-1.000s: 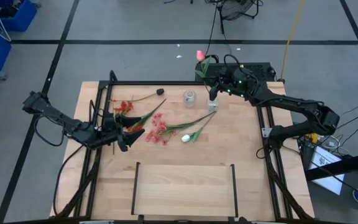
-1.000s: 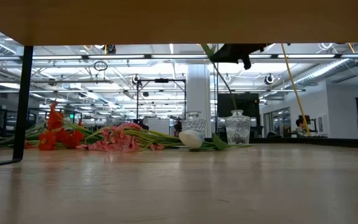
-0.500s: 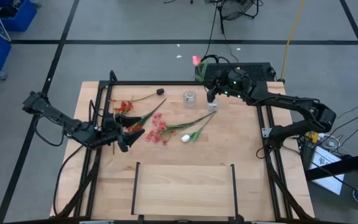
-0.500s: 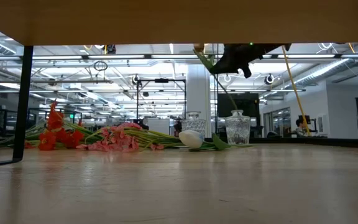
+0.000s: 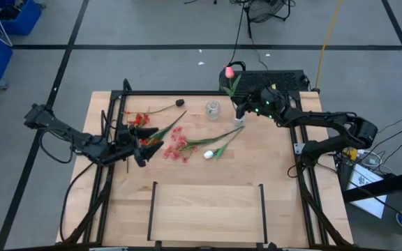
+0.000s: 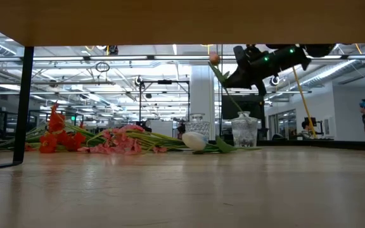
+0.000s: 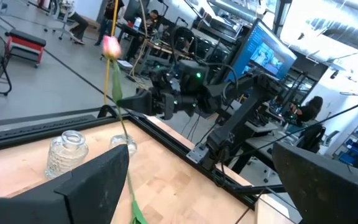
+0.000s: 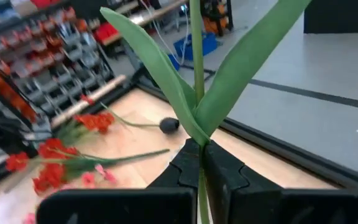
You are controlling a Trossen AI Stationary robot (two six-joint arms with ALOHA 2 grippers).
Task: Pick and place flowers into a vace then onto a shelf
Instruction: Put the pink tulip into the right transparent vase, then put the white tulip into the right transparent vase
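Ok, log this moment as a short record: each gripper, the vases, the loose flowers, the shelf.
right gripper: shut on pink tulip, stem end inside a glass vase
left gripper: open, high beside the red flowers
second vase: holds no flowers
loose flowers: red, pink sprays and white tulip lying on table
shelf: bare

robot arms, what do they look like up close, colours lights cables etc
Both arms are matte black, built of slim jointed links. The right arm shows small green lights near its wrist, with a black cable looping alongside. The left arm also trails a black cable. Fingers are dark, blocky.
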